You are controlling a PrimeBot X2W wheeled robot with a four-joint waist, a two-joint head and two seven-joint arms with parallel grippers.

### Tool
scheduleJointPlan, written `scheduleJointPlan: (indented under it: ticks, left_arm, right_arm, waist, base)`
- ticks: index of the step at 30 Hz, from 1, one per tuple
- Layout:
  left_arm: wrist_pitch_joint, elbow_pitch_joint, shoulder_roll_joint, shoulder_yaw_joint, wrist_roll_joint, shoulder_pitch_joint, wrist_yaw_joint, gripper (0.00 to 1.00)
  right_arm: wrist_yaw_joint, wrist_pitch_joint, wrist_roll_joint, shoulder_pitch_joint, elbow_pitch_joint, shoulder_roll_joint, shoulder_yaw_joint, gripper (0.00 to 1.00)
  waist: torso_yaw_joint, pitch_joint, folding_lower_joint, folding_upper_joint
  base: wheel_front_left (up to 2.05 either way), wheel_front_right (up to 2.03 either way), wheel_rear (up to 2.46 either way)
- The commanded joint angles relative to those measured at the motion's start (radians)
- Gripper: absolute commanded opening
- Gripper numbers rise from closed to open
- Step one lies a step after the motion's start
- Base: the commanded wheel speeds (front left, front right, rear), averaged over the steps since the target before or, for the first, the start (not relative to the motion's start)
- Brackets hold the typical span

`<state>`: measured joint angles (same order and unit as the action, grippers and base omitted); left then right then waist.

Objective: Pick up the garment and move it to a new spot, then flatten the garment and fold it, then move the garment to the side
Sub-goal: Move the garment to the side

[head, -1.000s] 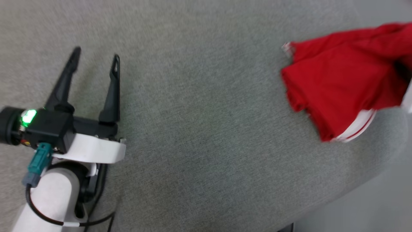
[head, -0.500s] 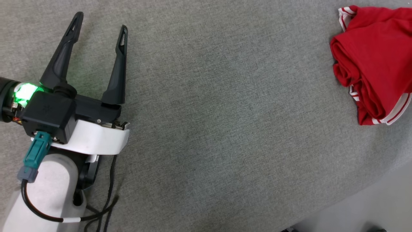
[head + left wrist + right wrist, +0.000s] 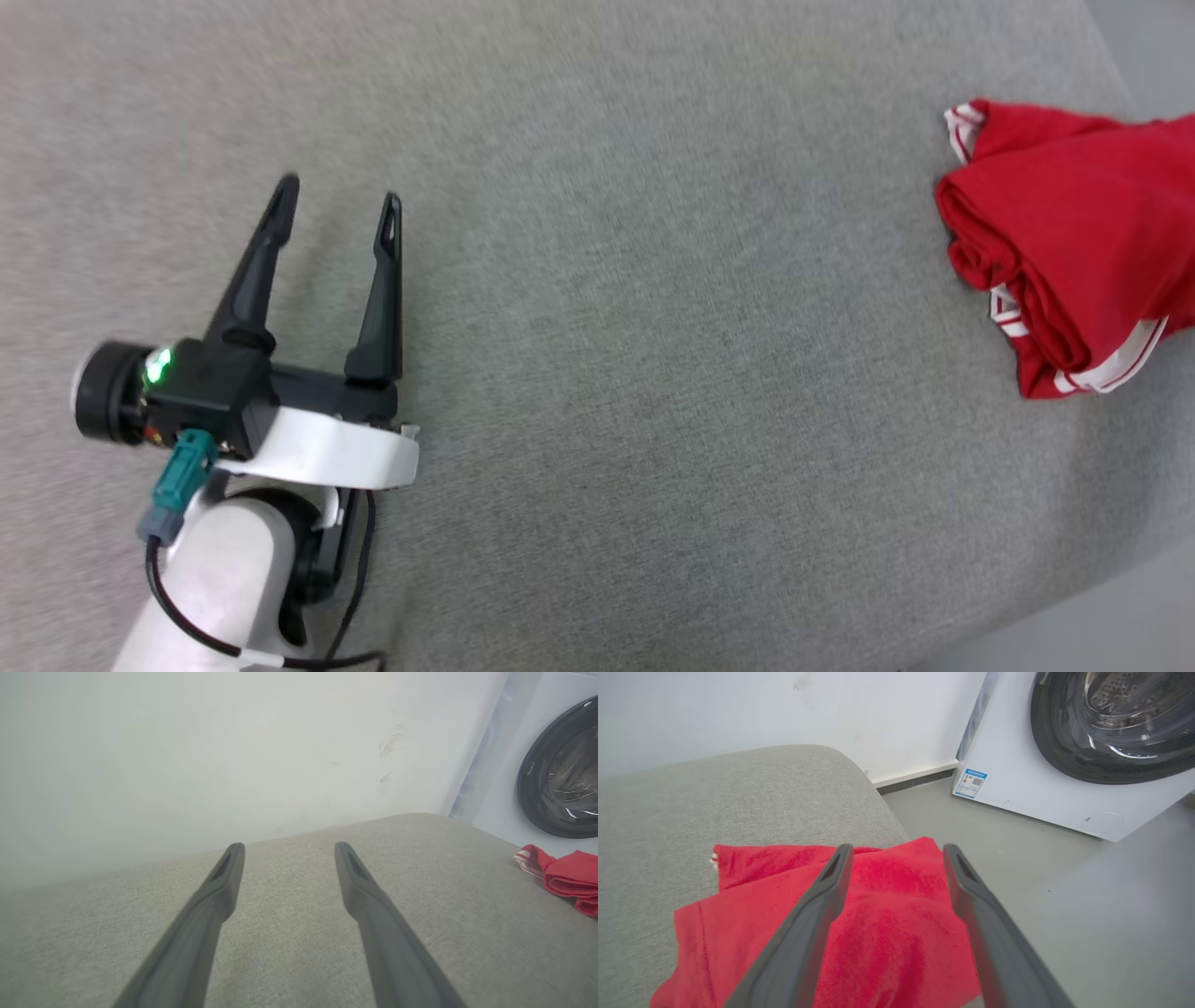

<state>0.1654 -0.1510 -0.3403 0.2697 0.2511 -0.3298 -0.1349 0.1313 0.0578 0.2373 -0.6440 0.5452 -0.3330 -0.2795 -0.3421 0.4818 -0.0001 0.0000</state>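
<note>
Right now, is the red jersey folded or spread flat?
Folded into a compact bundle, not spread flat: the red jersey shows stacked, rolled layers near the edge of the grey cushion.

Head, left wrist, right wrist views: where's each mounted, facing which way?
Head view: on the head, looking down at the grey cushion; left gripper open at lower left, red jersey at the right edge.
Left wrist view: along the left gripper's fingers, across the cushion toward a white wall.
Right wrist view: along the open right gripper, over the jersey toward a washing machine.
Shared: both wrist views show the jersey and the washing machine.
</note>
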Motion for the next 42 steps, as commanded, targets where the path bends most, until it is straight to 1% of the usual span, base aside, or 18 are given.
scheduleJointPlan:
  ticks: [1, 6, 12, 16, 21, 26, 27, 32, 36, 42]
  left_arm:
    - [0.013, 0.013, 0.008, -0.002, 0.010, 0.021, -0.006, 1.00]
    - [0.041, 0.057, 0.039, 0.001, 0.037, 0.067, -0.014, 1.00]
    - [0.065, 0.100, 0.071, 0.005, 0.065, 0.122, -0.025, 1.00]
    - [0.076, 0.128, 0.085, -0.007, 0.083, 0.169, -0.041, 1.00]
    - [0.086, 0.159, 0.094, -0.019, 0.096, 0.225, -0.054, 1.00]
    - [0.092, 0.186, 0.096, -0.024, 0.104, 0.269, -0.053, 1.00]
    - [0.092, 0.186, 0.096, -0.024, 0.104, 0.269, -0.053, 1.00]
    - [0.094, 0.210, 0.084, -0.036, 0.105, 0.316, -0.061, 1.00]
    - [0.095, 0.221, 0.081, -0.049, 0.119, 0.354, -0.065, 1.00]
    - [0.098, 0.243, 0.064, -0.066, 0.127, 0.378, -0.049, 1.00]
  right_arm:
    - [-0.001, -0.021, -0.005, 0.029, -0.014, 0.014, 0.007, 1.00]
    - [-0.001, -0.103, -0.025, 0.123, -0.085, 0.055, 0.033, 1.00]
    - [-0.001, -0.190, -0.055, 0.242, -0.171, 0.122, 0.076, 1.00]
    - [-0.001, -0.219, -0.062, 0.328, -0.221, 0.169, 0.108, 1.00]
    - [-0.001, -0.214, -0.066, 0.427, -0.308, 0.225, 0.130, 1.00]
    - [-0.001, -0.167, -0.084, 0.534, -0.407, 0.266, 0.138, 1.00]
    - [-0.001, -0.167, -0.084, 0.534, -0.407, 0.266, 0.138, 1.00]
    - [-0.001, -0.120, -0.104, 0.635, -0.515, 0.281, 0.173, 1.00]
    - [-0.001, -0.077, -0.092, 0.701, -0.590, 0.283, 0.202, 1.00]
    - [-0.001, -0.034, -0.086, 0.758, -0.672, 0.283, 0.205, 1.00]
  waist:
    - [0.040, -0.071, 0.0001, 0.0000]
    - [0.090, -0.151, 0.0001, 0.0000]
    - [0.155, -0.242, 0.0001, 0.0000]
    - [0.193, -0.301, 0.0001, 0.0000]
    - [0.242, -0.365, 0.0001, 0.0000]
    - [0.290, -0.416, 0.0001, 0.0000]
    - [0.290, -0.416, 0.0001, 0.0000]
    - [0.316, -0.468, 0.0001, 0.0000]
    - [0.329, -0.502, 0.0001, 0.0000]
    - [0.337, -0.522, 0.0001, 0.0000]
  base:
    - [0.00, 0.00, 0.00]
    - [0.00, 0.00, 0.00]
    - [0.00, 0.00, 0.00]
    - [0.00, 0.00, 0.00]
    - [0.00, 0.00, 0.00]
    - [0.00, 0.00, 0.00]
    - [0.00, 0.00, 0.00]
    - [0.00, 0.00, 0.00]
    - [0.00, 0.00, 0.00]
    - [0.00, 0.00, 0.00]
